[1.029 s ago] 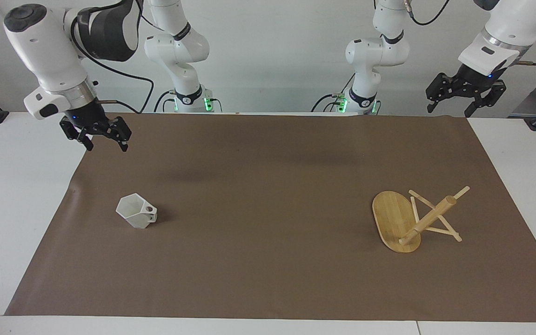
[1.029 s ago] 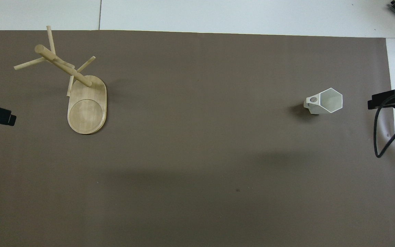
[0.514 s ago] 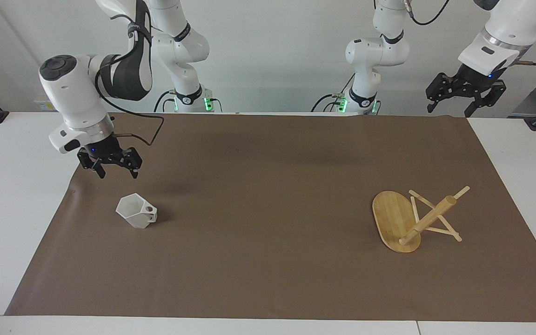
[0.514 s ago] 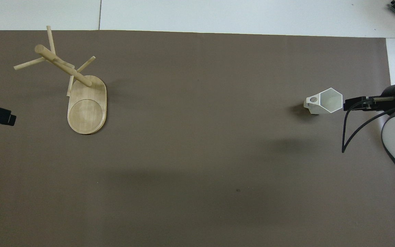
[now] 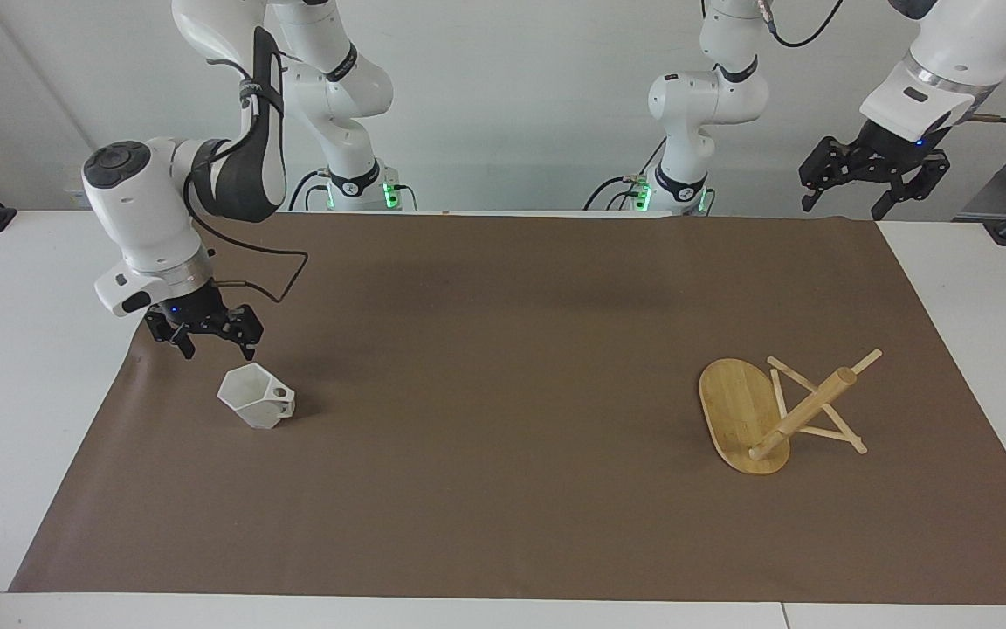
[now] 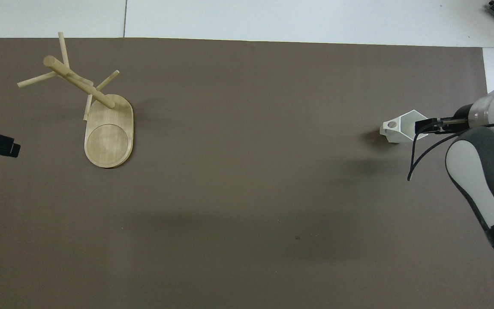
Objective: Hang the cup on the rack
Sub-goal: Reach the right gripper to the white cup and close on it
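Your desk (image 5: 974,288): white | brown mat (image 5: 503,367) covers it | on mat: white faceted cup (image 5: 256,397), upright; bamboo mug rack (image 5: 774,411), upright
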